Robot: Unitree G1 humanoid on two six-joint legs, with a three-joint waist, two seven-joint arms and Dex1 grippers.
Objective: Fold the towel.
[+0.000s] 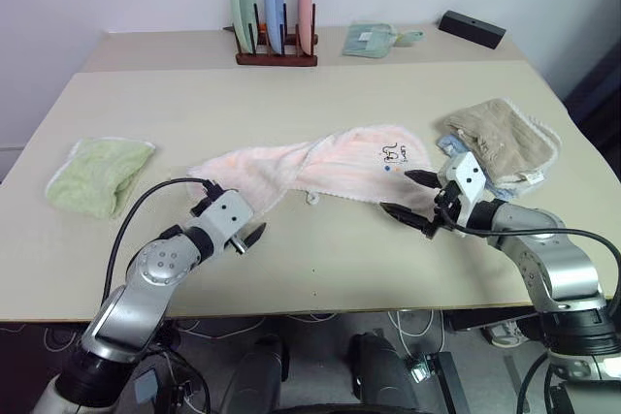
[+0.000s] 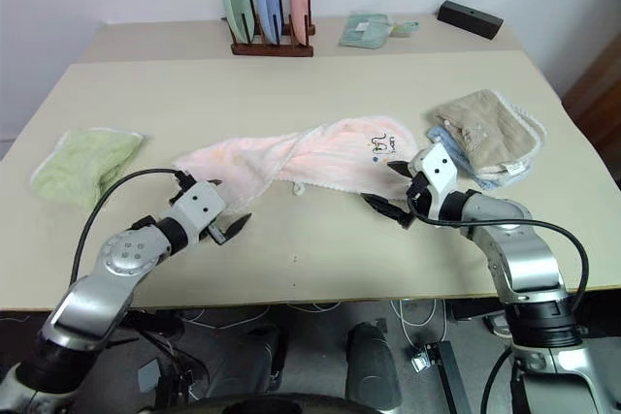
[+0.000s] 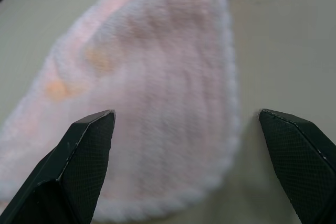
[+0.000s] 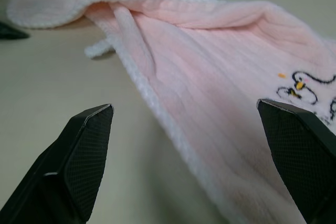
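A green cloth [image 1: 98, 174] lies near the tabletop's [image 1: 291, 113] left edge, a beige cloth [image 1: 505, 140] near its right; a plate rack [image 1: 275, 21] stands at the back.

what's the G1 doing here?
It is set up to fold the pink towel, which lies crumpled lengthwise across the table. The left claw sits open at the towel's plain end, the right claw open at the end with the logo. Neither grips it yet. A green towel and a beige towel lie off to the sides.
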